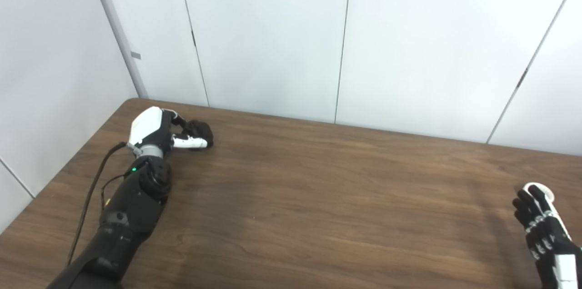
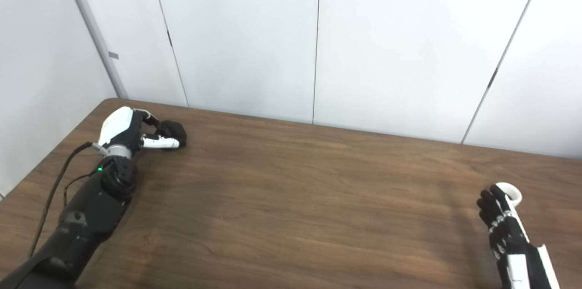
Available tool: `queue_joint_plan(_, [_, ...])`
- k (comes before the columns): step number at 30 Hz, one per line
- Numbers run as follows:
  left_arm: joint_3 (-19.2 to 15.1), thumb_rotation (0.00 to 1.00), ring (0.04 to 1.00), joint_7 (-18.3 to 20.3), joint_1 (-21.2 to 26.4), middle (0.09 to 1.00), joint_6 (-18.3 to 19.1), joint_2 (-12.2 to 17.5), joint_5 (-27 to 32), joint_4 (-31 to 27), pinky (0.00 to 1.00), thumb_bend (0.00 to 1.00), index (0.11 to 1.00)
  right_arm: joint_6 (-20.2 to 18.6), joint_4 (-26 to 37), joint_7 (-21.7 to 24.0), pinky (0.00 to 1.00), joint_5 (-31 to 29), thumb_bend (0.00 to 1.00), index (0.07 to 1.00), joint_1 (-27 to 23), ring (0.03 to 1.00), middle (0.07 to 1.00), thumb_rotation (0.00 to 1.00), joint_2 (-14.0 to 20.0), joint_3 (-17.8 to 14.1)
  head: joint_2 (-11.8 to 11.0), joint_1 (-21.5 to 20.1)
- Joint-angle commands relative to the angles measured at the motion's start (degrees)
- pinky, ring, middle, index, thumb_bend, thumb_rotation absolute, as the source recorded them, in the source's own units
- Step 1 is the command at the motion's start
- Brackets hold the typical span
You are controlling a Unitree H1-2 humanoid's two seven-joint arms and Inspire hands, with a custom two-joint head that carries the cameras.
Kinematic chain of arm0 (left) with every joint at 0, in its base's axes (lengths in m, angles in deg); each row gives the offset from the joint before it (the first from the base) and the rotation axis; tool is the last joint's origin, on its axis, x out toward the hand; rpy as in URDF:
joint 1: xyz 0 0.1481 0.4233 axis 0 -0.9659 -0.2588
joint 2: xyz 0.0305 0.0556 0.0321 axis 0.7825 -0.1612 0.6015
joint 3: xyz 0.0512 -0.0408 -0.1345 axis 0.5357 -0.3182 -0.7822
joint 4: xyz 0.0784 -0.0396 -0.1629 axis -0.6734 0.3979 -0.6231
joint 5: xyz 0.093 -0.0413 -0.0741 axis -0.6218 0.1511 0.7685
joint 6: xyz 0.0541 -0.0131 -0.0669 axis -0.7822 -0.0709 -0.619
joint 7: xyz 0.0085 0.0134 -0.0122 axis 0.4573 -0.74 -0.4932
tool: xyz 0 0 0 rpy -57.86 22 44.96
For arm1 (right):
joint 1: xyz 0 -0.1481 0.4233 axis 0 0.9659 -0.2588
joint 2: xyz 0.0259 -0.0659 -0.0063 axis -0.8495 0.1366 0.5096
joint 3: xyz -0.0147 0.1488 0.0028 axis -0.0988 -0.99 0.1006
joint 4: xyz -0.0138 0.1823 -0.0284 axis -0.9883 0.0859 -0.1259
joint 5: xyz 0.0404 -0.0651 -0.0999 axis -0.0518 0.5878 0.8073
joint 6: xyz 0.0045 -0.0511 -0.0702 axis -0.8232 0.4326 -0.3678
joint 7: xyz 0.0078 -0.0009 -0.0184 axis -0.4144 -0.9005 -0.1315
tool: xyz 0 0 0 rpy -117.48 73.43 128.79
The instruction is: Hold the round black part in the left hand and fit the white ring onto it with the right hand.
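The round black part point(image 1: 201, 130) lies on the brown table point(image 1: 318, 198) at its far left. My left hand point(image 1: 157, 132) lies around it, with dark fingers curled over its top and the white thumb pressed against its near side. The white ring point(image 1: 539, 188) lies near the table's right edge, partly hidden behind my right hand point(image 1: 541, 225). That hand shows its back, fingers stretched out with their tips at the ring, and I see no closed grip on it. The ring also shows in the right eye view point(image 2: 512, 191).
White wall panels point(image 1: 273, 39) stand close behind the table's far edge and along its left side. A black cable point(image 1: 93, 184) runs along my left forearm near the table's left edge. A wide stretch of bare wood lies between the two hands.
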Motion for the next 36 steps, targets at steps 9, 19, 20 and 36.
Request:
queue_joint_plan(9, [1.71, 0.05, 0.883, 1.24, -2.53, 0.742, 0.94, 2.79, -4.26, -11.95, 0.95, 0.52, 0.483, -0.27, -5.55, -0.54, 0.95, 0.18, 0.69, 0.942, 6.64, 0.937, 0.942, 0.95, -3.56, 1.55, 0.43, -0.14])
queue_joint_plan(19, [3.61, 0.05, 0.871, 7.15, -6.36, 0.748, 4.61, 0.72, -6.49, -26.86, 0.85, 0.52, 0.484, -0.32, -5.09, -1.21, 0.95, 1.21, 0.68, 0.946, 6.61, 0.928, 0.941, 0.96, -4.03, 1.86, 0.78, -0.91])
queue_joint_plan(20, [3.77, 0.05, 0.87, 7.77, -6.8, 0.751, 4.87, 0.46, -6.66, -28.36, 0.84, 0.52, 0.484, -0.28, -5.09, -1.15, 0.95, 1.08, 0.67, 0.946, 6.58, 0.926, 0.94, 0.96, -4.09, 1.9, 0.86, -1.16])
queue_joint_plan(36, [13.33, 0.05, 0.837, 16.34, -13.27, 0.736, 6.0, -8.15, -16.61, -45.17, 0.98, 0.52, 0.484, -2.31, -2.44, -2.94, 0.93, 4.35, 0.67, 0.933, 6.89, 0.913, 0.925, 0.97, -5.33, 2.82, 2.56, -6.03])
